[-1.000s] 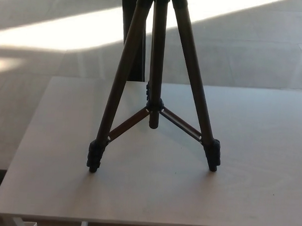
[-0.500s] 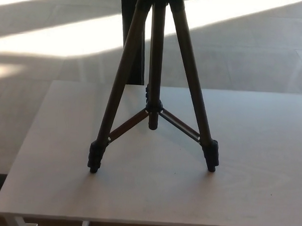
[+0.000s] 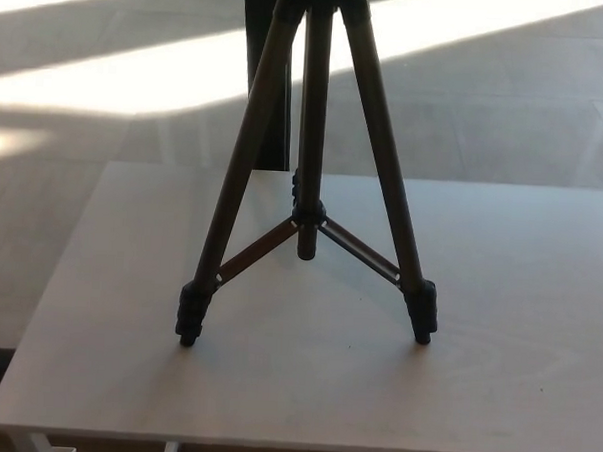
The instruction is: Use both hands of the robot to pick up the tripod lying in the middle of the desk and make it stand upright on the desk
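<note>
The desk is a pale, light-wood-toned rectangular top that fills the lower two thirds of the head view, its near edge running along the bottom and its far edge crossing a little above the middle. Two white frame parts of the desk show just under the near edge at the left. Beyond the desk lies a grey tiled floor, crossed by broad bands of bright sunlight that slant from the left side towards the far right. A dark upright panel or post stands on the floor behind the desk, partly hidden by the tripod's left leg; what it belongs to cannot be told. The tripod stands upright in the middle of the desk, slightly left of centre, with its legs spread. The near left foot and the near right foot both rest on the top, while the third leg runs back behind the centre column, its foot hidden. Two thin braces join the side legs to the column's lower end, which hangs clear above the surface. The tripod's head is cut off by the top edge. No writing or brand mark can be read anywhere. Neither robot hand shows, so the tripod stands free of any grasp.
</note>
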Robot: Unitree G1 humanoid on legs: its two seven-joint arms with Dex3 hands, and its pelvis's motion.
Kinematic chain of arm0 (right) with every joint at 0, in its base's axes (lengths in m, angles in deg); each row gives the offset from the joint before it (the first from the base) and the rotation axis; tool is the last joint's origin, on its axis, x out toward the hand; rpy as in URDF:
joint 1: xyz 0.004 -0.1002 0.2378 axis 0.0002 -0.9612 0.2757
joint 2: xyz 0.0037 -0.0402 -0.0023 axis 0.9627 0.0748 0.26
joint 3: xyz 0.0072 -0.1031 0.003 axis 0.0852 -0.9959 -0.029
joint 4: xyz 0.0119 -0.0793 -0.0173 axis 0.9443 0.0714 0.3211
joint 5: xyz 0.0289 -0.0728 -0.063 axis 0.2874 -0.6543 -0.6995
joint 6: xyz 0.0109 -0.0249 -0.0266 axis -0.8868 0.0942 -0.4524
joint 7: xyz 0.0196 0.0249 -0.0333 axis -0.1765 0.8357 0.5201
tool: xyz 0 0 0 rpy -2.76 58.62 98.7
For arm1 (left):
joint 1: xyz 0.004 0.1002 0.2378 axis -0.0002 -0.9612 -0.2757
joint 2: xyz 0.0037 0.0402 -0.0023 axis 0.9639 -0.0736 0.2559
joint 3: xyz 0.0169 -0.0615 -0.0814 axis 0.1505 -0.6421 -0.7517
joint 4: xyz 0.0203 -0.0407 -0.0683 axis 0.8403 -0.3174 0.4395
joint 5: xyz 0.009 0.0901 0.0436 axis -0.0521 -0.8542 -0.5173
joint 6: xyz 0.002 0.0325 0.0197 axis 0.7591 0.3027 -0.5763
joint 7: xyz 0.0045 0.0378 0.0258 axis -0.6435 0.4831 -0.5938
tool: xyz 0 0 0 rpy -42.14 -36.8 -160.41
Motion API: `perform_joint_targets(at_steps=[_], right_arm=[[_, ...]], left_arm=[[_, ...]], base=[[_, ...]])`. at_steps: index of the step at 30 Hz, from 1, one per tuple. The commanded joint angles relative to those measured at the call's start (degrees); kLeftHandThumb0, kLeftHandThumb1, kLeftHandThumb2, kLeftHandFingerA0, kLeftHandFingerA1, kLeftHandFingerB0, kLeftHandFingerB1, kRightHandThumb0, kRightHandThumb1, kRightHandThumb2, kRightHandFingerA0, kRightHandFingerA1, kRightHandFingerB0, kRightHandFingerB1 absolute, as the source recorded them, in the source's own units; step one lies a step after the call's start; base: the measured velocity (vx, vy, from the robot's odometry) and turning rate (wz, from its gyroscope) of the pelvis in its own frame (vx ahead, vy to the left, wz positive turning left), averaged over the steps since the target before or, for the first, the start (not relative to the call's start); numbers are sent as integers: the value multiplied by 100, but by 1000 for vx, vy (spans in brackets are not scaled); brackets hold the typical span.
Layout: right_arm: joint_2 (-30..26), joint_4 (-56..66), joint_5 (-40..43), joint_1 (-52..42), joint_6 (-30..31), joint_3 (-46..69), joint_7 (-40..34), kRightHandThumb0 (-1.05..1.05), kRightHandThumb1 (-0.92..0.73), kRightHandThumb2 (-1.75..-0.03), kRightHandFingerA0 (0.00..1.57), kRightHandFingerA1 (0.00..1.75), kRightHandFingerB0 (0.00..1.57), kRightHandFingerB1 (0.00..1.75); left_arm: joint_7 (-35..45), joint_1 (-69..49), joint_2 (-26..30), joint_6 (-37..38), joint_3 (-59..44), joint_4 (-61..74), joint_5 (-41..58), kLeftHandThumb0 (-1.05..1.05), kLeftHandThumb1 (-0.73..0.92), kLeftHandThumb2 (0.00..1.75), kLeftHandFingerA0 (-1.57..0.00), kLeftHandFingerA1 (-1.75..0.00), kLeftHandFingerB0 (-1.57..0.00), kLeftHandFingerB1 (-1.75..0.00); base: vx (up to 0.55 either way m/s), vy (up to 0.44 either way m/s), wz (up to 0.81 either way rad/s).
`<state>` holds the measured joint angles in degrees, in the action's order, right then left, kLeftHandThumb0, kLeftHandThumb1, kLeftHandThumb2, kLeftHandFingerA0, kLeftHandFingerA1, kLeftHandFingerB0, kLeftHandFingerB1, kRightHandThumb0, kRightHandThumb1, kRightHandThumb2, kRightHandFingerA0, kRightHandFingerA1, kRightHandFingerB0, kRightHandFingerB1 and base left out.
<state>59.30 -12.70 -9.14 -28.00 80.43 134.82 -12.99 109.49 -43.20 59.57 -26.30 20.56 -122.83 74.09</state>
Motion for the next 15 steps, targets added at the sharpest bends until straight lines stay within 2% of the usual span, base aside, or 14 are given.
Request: perform_joint_targets(at_steps=[1, 3, 4, 6, 7, 8, 9, 10, 11, 12, 14, 15], right_arm=[[14, -881, -344, 829, -1070, -892, -744, -40, -36, -98, 4, 56, 0, 51], [4, -930, -267, 847, -1172, -961, -724, -40, -35, -98, 4, 56, 0, 51], [-9, -965, -238, 849, -1200, -1002, -734, -79, -68, -61, 3, 59, 10, 41], [-23, -1043, -177, 849, -1261, -1067, -756, -79, -68, -61, 3, 59, 10, 41], [-37, -1087, -123, 855, -1286, -1070, -808, -76, -51, -92, 1, 46, 7, 44], [-39, -1129, -76, 873, -1293, -1068, -898, -79, -51, -92, 1, 43, 9, 45], [-59, -1167, -71, 842, -1345, -1088, -980, -80, -51, -92, 2, 48, 8, 47], [-64, -1182, -33, 841, -1369, -1094, -980, -80, -51, -93, 1, 45, 9, 46], [-79, -1209, -39, 831, -1427, -1149, -1011, -80, -52, -94, 1, 49, 8, 48], [-99, -1230, -22, 784, -1462, -1160, -979, -78, -68, -61, 0, 60, 12, 42], [-148, -1284, -21, 770, -1540, -1247, -973, -79, -68, -61, 0, 58, 11, 41], [-167, -1305, -23, 795, -1545, -1295, -983, -80, -51, -93, 2, 52, 7, 48]], left_arm=[[-162, 161, 509, 1468, 312, -690, 196, -49, 63, 58, -50, -62, -42, -46], [-62, 79, 505, 1514, 347, -632, 249, -51, 63, 58, -47, -63, -42, -47], [-35, 87, 537, 1543, 386, -701, 258, -49, 65, 59, -46, -63, -42, -47], [-3, 118, 596, 1604, 463, -826, 278, -49, 65, 59, -46, -63, -42, -47], [-78, 97, 584, 1661, 516, -817, 258, -49, 64, 59, -50, -66, -45, -48], [-113, 66, 575, 1640, 540, -762, 273, -49, 65, 57, -52, -65, -47, -49], [-268, 145, 590, 1727, 599, -934, 229, -50, 51, 85, -52, -69, -44, -58], [-229, 213, 632, 1767, 579, -1111, 294, -47, 63, 58, -53, -66, -46, -48], [-255, 241, 642, 1855, 589, -1224, 333, -48, 63, 59, -53, -62, -45, -47], [-241, 205, 635, 1868, 582, -1237, 375, -49, 63, 57, -52, -63, -46, -46], [-185, 158, 637, 1960, 667, -1256, 412, -50, 64, 59, -51, -62, -45, -47], [-184, 157, 622, 1975, 680, -1242, 452, -53, 51, 84, -48, -68, -37, -56]], base=[[0, 0, 0], [0, 0, 0], [0, 0, 0], [0, 0, 0], [0, 0, 0], [0, 0, 0], [0, 0, 0], [0, 0, 0], [0, 0, 0], [0, 0, 0], [0, 0, 0], [0, 0, 0]])
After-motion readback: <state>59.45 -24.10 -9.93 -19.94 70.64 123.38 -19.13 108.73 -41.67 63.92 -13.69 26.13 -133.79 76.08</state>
